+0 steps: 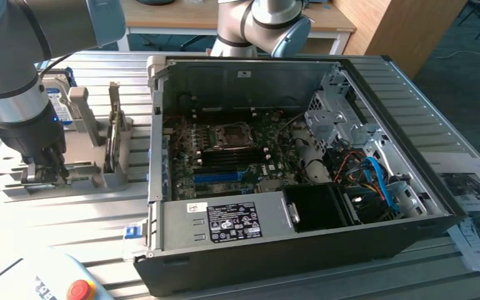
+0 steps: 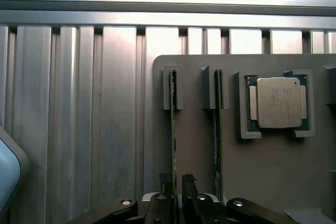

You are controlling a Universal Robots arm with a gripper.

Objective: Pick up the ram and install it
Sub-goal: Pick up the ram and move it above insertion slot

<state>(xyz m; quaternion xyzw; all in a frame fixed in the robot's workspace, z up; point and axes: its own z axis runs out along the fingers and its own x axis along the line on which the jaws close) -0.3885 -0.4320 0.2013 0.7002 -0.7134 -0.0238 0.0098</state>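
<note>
My gripper [image 2: 177, 183] is low over the grey holder [image 2: 197, 145], and its two fingers [image 2: 166, 182] stand a little open, in a narrow gap. The ram [image 2: 174, 129] passes between them. It stands on its long edge in a slot of the holder, and from the wrist I see only this thin edge. One finger is just beside the ram and the other is slightly apart from it, so I do not clamp it yet. I cannot tell if the nearer finger really touches it.

A second stick [image 2: 216, 140] stands on its edge in the next slot, parallel to the ram. Beyond this stick a square silver processor [image 2: 277, 102] lies flat in its own pocket of the holder. The holder rests on a ribbed aluminium table [image 2: 79, 103].

In the exterior view my gripper [image 1: 44, 170] points straight down at the holder [image 1: 98, 175], which sits at the exterior view's left, near an open computer case [image 1: 307, 250] but not touching it. The case lies on its side. Inside it I see the motherboard [image 1: 249, 156] with an empty processor socket [image 1: 225, 137] and a long blue slot [image 1: 220, 177] farther off, past some black slots, toward the power supply [image 1: 223, 222]. Blue cables [image 1: 377, 178] lie in the part of the case at the exterior view's right. Printed papers [image 1: 474, 200] lie on the table past this side of the case.
</note>
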